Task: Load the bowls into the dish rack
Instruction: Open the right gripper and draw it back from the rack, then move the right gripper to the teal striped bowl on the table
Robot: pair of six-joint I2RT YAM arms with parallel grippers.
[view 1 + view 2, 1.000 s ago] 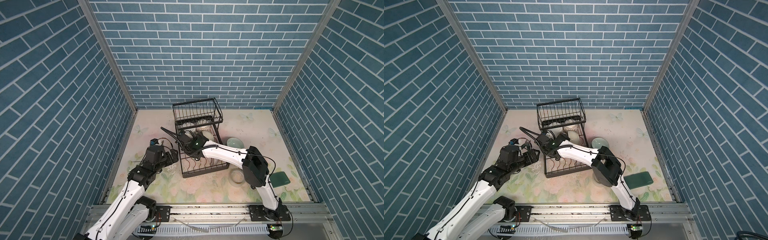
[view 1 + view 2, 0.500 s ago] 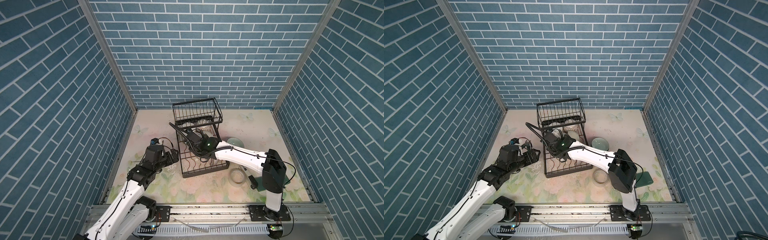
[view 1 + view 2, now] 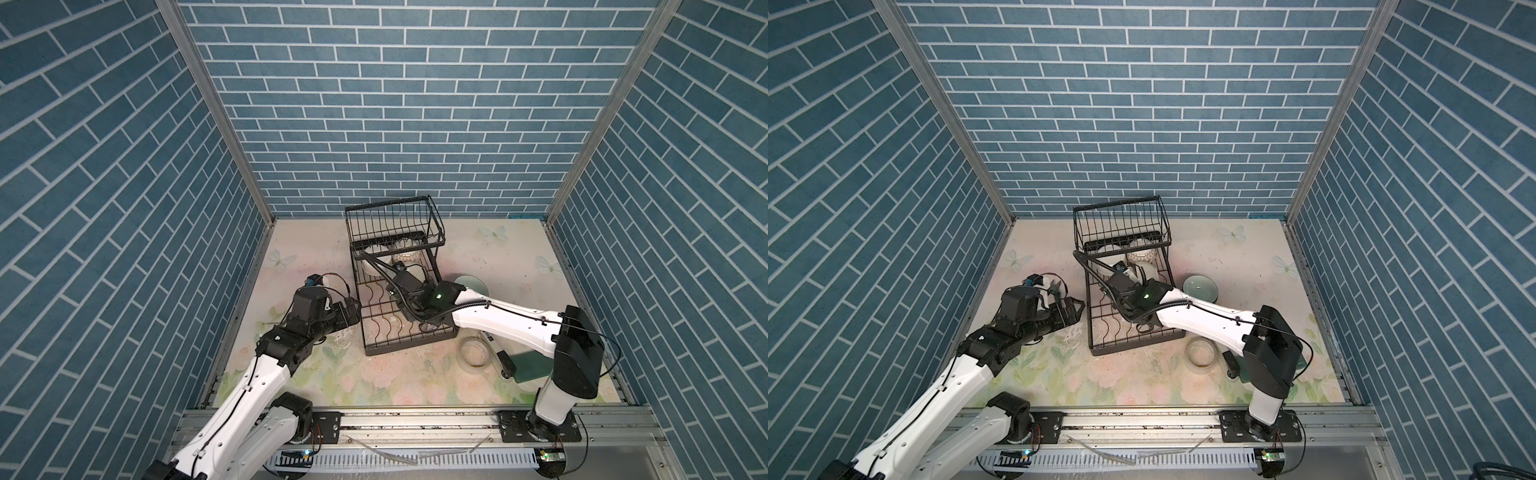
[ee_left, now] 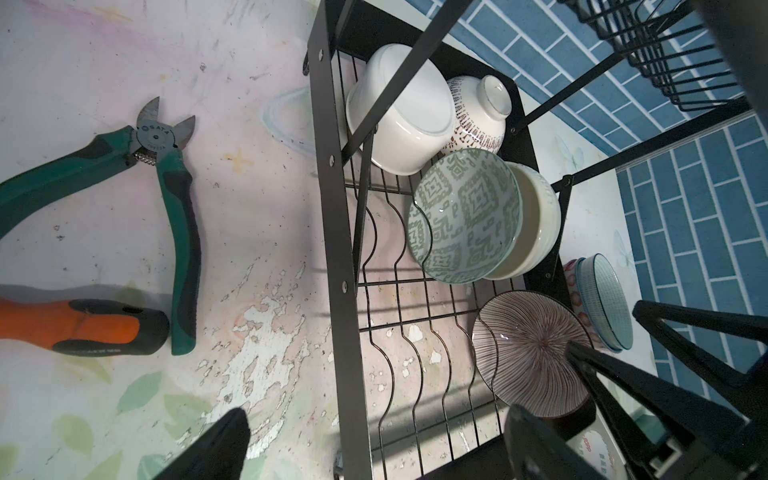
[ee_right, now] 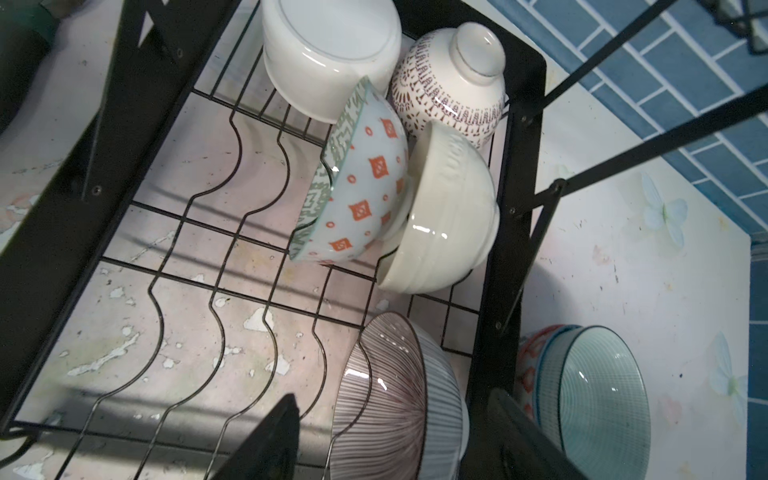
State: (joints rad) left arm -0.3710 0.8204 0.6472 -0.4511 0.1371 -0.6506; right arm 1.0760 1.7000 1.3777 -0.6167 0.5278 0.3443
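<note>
Right wrist view looks down into the lower tray of the rack (image 5: 515,137), where five bowls stand: a white bowl (image 5: 328,54) and a dotted bowl (image 5: 449,95), bottoms showing, at the far end; an orange-diamond bowl (image 5: 365,187) leaning on a cream bowl (image 5: 449,224); and, nearest, a striped bowl (image 5: 395,407) on edge by the right rim. The right gripper (image 5: 392,399) straddles that striped bowl, fingers (image 5: 270,440) spread with a gap on either side, pinching nothing. Just outside the rim a green bowl (image 5: 602,403) sits stacked in a red-patterned bowl (image 5: 525,374) on the mat (image 5: 623,249). Left wrist view adds the full green lattice inside the orange-diamond bowl, and on the mat left of the rack green-handled cutters (image 4: 166,174) beside an orange-handled tool (image 4: 83,328); the left gripper (image 4: 378,411) hangs at the tray's left rim, fingers (image 4: 224,440) wide apart and holding nothing. Both top views give the whole rack, its basket (image 3: 395,224) raised over the far end, plus a tape ring (image 3: 462,352) near the front right corner and a dark green slab (image 3: 530,368) partly under the right arm. Wavy dividers across the tray's left and front stand free, while slanted struts and the basket crowd the far end; bare mat lies open behind and right of the rack.
</note>
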